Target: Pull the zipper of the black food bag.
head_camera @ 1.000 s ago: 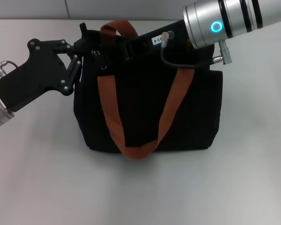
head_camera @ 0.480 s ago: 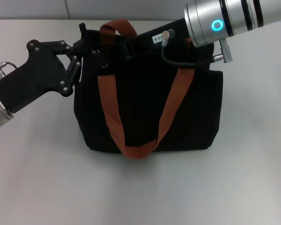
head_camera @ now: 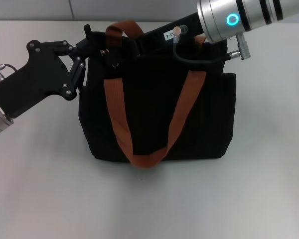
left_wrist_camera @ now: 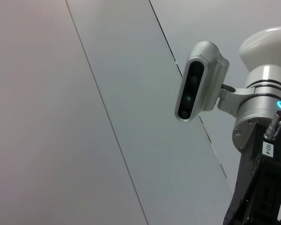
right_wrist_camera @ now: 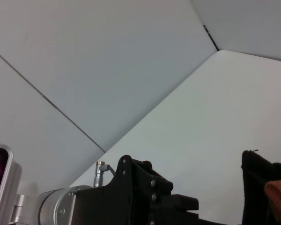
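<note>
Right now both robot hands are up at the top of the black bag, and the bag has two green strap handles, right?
Not quite: the strap handles are orange-brown, not green, as the head view shows. The rest holds: the left hand is at the top left corner of the black bag, and the right hand reaches in along its top edge.

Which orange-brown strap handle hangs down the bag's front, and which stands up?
The long orange-brown webbing loop drapes down the black fabric food bag front; the short loop stands at the top near the left pincer.
</note>
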{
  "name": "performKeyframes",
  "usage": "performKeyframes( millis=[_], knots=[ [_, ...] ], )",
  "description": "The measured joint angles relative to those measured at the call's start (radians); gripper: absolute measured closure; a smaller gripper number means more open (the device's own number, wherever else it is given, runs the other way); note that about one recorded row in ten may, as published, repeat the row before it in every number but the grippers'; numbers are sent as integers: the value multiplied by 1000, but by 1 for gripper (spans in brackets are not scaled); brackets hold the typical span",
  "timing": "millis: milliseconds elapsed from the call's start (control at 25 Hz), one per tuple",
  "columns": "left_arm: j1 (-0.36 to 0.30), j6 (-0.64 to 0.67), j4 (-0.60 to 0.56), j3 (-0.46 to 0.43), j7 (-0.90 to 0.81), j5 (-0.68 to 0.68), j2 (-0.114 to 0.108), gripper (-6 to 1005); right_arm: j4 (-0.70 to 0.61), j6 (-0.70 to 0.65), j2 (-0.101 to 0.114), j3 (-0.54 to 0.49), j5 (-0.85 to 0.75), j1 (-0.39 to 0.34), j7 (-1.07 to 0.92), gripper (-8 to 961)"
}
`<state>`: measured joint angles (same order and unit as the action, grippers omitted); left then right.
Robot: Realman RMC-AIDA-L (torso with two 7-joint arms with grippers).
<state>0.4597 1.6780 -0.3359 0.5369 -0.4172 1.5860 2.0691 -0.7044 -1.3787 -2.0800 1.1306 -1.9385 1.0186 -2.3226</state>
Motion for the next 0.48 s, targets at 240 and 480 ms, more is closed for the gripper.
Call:
performKeyframes(
  millis=[240, 480],
  knots=[
    [5, -5, 0, 0, 0, -1, -1, 943, -26, -2, 0, 12, -38, 8, -38, 954],
    [8, -11, 0, 0, 0, -7, -1, 941, -75, 1, -2, 27, -89, 11, -93, 953]
  ],
)
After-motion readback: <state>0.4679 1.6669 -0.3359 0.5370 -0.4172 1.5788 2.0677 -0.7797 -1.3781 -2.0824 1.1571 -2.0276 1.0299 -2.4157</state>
